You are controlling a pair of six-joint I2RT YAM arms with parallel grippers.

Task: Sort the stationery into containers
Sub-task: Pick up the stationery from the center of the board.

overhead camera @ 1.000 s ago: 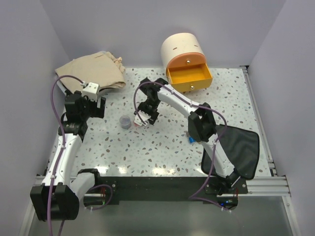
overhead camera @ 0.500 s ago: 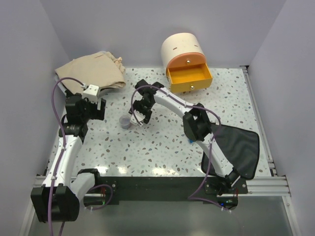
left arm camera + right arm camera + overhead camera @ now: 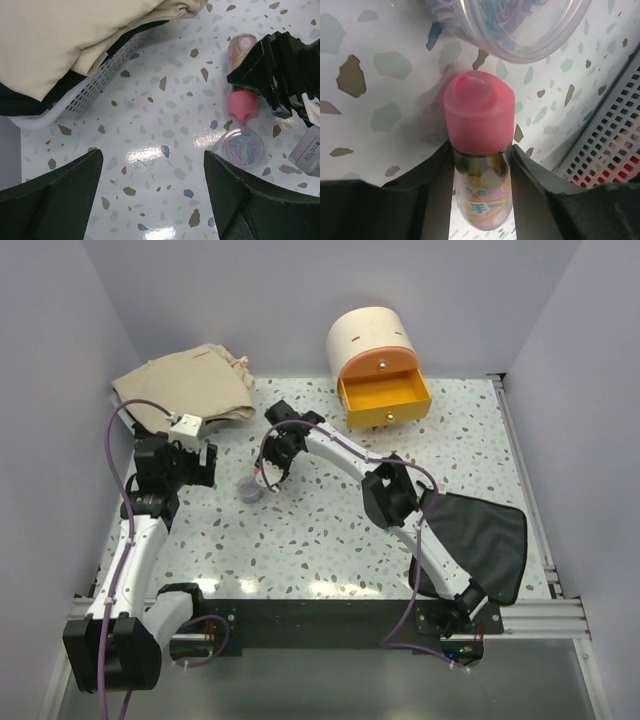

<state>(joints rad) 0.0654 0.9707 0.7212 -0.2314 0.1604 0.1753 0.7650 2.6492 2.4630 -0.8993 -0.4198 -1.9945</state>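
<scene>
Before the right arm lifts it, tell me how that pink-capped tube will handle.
The pink-capped tube lies on its side on the glossy table, so it would probably roll if released. Its smooth round body may slip or pivot between the fingers of the right gripper flanking it. Pushed forward, its cap would likely nudge the clear clip pot.

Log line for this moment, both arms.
left gripper: open, empty | right gripper: clamped on pink-capped plastic tube, lying on speckled table | clear round paper-clip pot: beside tube cap
</scene>
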